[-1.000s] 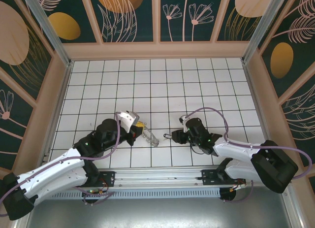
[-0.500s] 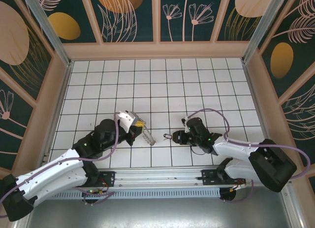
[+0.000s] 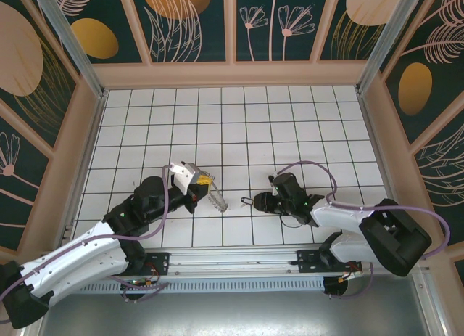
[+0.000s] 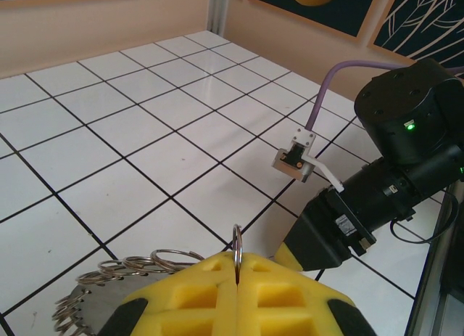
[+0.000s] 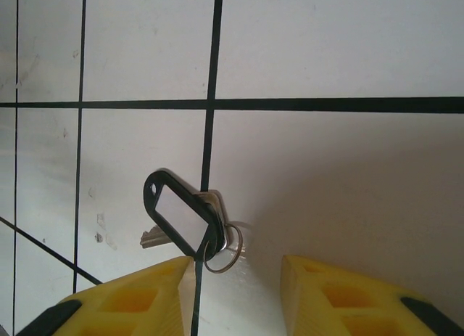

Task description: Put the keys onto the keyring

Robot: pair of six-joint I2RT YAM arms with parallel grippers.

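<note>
Yellow-fingered and pinched together on the keyring's [image 3: 217, 199] thin rim: left gripper [image 4: 237, 267], small rings fanned out just beside it. Parted partway over the tiles: right gripper [image 5: 235, 267], straddling the key [image 5: 181, 220], black-tagged, lying flat. Both close to the table's [image 3: 290, 118] near edge, about mid-width, key just right of keyring.

The keyring [image 4: 237, 243] is seen as a thin silver-grey ring whose rim is fringed with small metal loops. It is clamped edge-on in the seam between the closed left fingers [image 4: 192, 296]; its top is raised just above them, and the loops are spread out beside them. The key [image 5: 181, 216] is laid flat across a grout line, just ahead of the gap between the parted right fingers [image 5: 127, 303]. It carries a black-framed tag, a small split ring and a short metal blade.
</note>
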